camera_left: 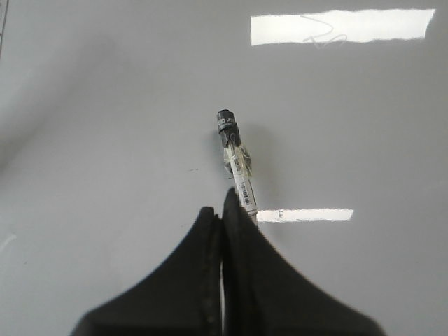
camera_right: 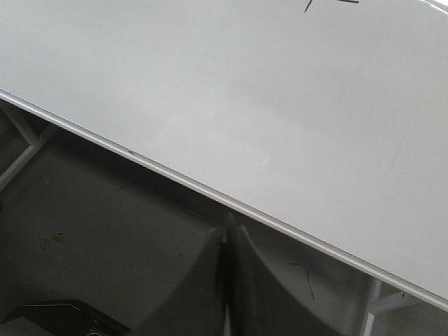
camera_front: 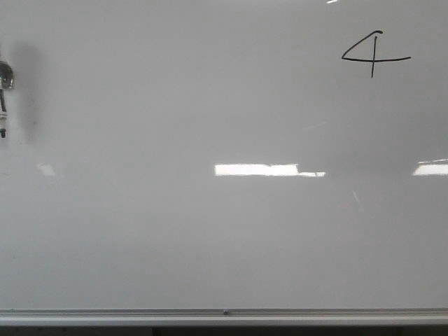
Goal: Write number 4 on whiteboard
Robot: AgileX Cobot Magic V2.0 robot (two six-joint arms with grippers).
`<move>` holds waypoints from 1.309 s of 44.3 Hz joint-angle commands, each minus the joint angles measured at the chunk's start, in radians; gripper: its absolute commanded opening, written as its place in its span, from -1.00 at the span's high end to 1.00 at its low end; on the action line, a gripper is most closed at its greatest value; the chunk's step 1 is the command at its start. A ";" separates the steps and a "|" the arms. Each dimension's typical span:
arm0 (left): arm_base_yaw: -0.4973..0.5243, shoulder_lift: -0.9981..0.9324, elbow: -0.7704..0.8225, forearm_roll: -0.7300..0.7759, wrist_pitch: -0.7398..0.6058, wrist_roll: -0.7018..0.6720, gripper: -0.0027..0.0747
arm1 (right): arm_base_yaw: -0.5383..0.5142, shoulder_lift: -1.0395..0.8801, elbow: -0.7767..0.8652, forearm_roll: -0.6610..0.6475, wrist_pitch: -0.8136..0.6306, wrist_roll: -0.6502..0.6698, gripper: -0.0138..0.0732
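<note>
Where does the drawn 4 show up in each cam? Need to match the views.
Front: the number 4 sits upper right on the whiteboard.
Left wrist: not in view; only the marker ahead of the left gripper.
Right wrist: only its stroke ends, at the top edge.
Shared landmark, front and right wrist: the silver rail.

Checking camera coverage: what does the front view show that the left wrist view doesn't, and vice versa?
Front only: the finished number 4 at the board's upper right, and the silver rail along the lower edge. The marker barely peeks in at the left edge.

Left wrist only: the left gripper, shut near the marker, shown in full with its tip towards the board.

Both: the whiteboard with bright light reflections.
</note>
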 commanded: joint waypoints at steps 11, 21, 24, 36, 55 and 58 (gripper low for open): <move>-0.002 -0.018 0.006 -0.029 -0.078 -0.018 0.98 | 0.001 0.009 -0.021 -0.016 -0.068 -0.003 0.95; -0.002 -0.018 0.006 -0.029 -0.078 -0.018 0.98 | 0.001 0.009 -0.021 -0.016 -0.068 -0.003 0.95; -0.002 -0.018 0.006 -0.029 -0.078 -0.018 0.98 | 0.001 0.009 -0.021 -0.016 -0.068 -0.003 0.95; -0.002 -0.016 0.006 -0.029 -0.078 -0.018 0.98 | 0.001 0.009 -0.021 -0.016 -0.068 -0.003 0.95; -0.002 -0.016 0.006 -0.029 -0.078 -0.018 0.98 | -0.202 -0.136 0.193 -0.043 -0.383 -0.003 0.95; -0.002 -0.016 0.006 -0.029 -0.078 -0.018 0.98 | -0.279 -0.210 0.309 -0.043 -0.557 -0.003 0.95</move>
